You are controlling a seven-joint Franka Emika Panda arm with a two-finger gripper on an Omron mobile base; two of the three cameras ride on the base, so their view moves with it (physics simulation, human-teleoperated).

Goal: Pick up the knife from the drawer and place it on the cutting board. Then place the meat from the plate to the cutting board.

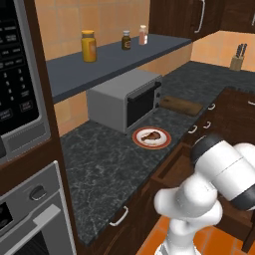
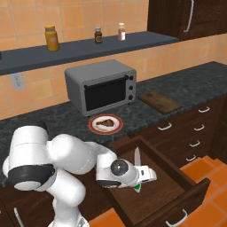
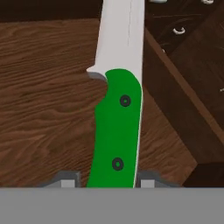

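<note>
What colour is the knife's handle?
Bright green, with two small dark rivets. The knife shows best in the hand view.

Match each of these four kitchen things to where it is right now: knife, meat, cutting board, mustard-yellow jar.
Things:
1. knife
2. meat
3. cutting board
4. jar

Places:
A. on the shelf above the toaster oven
B. in the open drawer, handle between the end effector fingers
C. on the plate
D. bare on the counter, right of the toaster oven

Pairs: 1-B, 2-C, 3-D, 4-A
</note>
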